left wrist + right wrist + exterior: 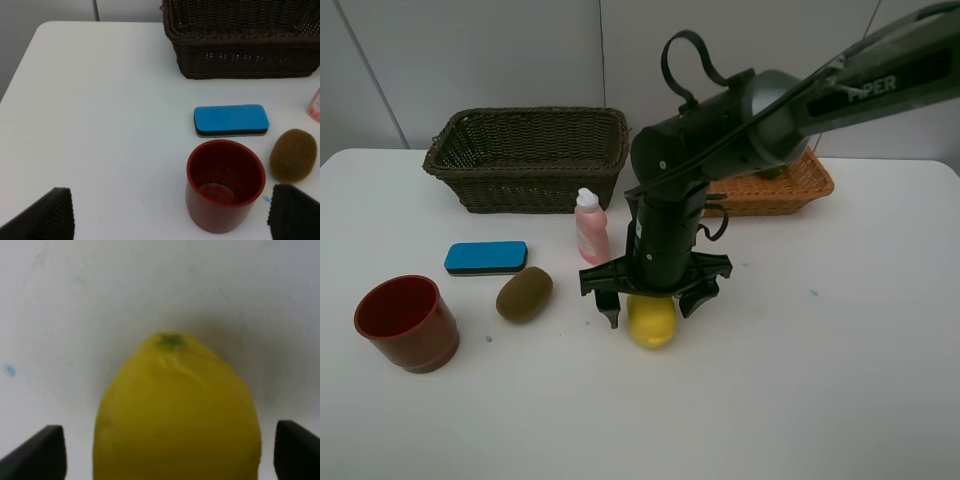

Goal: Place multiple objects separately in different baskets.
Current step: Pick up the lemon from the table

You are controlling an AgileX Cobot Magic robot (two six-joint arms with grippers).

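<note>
- The right gripper (651, 312) points down at the white table (820, 400). Its arm reaches in from the right of the high view to the middle front.
- Its fingers (47, 452) are spread wide, one on either side of the yellow lemon (653, 325).
- In the right wrist view we see a strip of bare table between the fruit and each pad, so we record no contact.
- The lemon lies on the table, outside both baskets. Its green stem scar shows in the right wrist view.
- The left gripper (167, 220) has its fingers spread just as wide and pinches nothing.
- In the left wrist view the red-brown cup (225, 185) stands upright on the table and appears between the fingertips. As far as we can tell, neither pad touches it.
- The brown kiwi (525, 294) lies between the cup and the lemon, apart from both.
- The blue eraser block (486, 257) lies flat just behind the kiwi.
- The pink bottle (590, 228) stands upright, just beside the right arm's wrist on its left.
- The dark olive-green basket (525, 160) stands at the back of the table, left of centre.
- The orange-tan basket (790, 190) stands at the back right, mostly hidden by the arm. We cannot tell its contents.
</note>
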